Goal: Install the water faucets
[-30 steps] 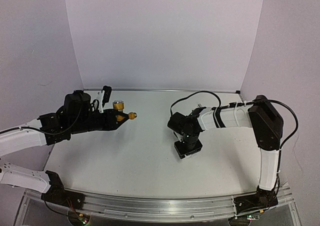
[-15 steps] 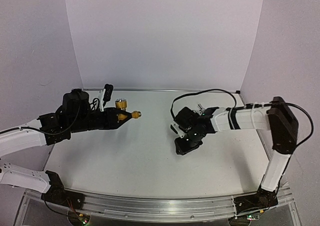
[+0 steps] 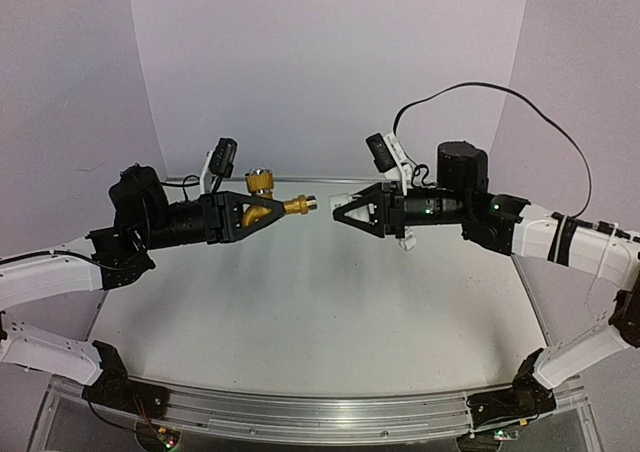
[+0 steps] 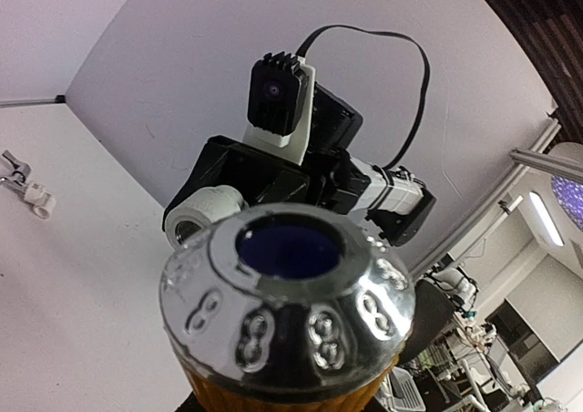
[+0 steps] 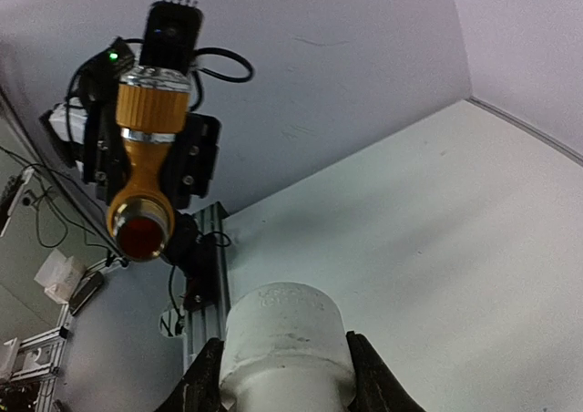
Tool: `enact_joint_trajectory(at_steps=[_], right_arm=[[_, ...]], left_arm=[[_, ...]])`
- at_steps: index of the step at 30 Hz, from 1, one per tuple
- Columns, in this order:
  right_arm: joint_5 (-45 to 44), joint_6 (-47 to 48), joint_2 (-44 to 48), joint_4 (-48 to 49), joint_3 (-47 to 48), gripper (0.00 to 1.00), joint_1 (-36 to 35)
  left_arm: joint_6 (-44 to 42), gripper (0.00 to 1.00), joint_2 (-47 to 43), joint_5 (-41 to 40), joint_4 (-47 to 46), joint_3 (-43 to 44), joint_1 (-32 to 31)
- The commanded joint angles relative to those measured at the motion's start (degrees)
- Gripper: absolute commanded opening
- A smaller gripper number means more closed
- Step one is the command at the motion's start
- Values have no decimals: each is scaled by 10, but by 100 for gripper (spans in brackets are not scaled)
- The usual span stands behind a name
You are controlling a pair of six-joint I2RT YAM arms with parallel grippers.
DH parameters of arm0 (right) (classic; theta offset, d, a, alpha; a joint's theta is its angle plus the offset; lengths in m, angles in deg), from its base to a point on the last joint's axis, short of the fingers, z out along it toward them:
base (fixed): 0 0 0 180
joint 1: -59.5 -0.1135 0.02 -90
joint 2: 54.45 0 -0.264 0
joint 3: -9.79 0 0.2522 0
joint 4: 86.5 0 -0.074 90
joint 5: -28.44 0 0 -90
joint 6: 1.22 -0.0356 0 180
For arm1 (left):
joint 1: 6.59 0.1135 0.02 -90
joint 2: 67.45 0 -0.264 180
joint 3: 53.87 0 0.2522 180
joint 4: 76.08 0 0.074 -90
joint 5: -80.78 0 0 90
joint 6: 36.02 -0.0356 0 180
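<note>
left jaws clamped on the brass faucet (image 3: 272, 209), held up over the tabletop (image 3: 300, 322) near its far edge (spout facing right). right jaws clamped on a white pipe fitting (image 5: 287, 339), just short of the spout.

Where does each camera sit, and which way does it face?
Top external: above, behind the arms, looking down at the table; both arms show.
Left wrist: looks past its brass faucet at the right end effector.
Right wrist: looks past its fingers and white pipe fitting at the left end effector.
Wrist views share faucet and fitting.

One brass faucet (image 3: 275, 209), one held white fitting (image 5: 284, 325)
</note>
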Motion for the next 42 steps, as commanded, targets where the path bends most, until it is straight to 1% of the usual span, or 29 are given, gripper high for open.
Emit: enact_joint_trajectory(at_steps=[1,4,11,15,19,21,24,30,34,42], right_arm=[[130,-45,-25,121,34,0,-4],[157,-68,-33,159,33,0,-4],[174,-125,-44,224,32,0,-4],[180,-141,-39,245,28,0,-4],[194,-142,-37,245,26,0,-4],[192,-132,-42,233,31,0,-9],[180,-94,-48,177,43,0,-21],[165,-73,-47,148,45,0,-26],[127,-28,-48,89,60,0,-41],[92,-10,-45,70,52,0,-47]], left_arm=[[22,0,14,53,-93,1,-8],[24,0,18,54,-95,2,-10],[17,0,16,47,-96,-5,-10],[14,0,9,34,-96,-11,-10],[12,0,3,20,-95,-15,-9],[12,0,5,16,-94,-14,-9],[12,0,9,14,-93,-12,-9],[9,0,3,0,-86,-13,-9],[8,0,2,-13,-81,-16,-9],[2,0,-19,-42,-75,-25,-9]])
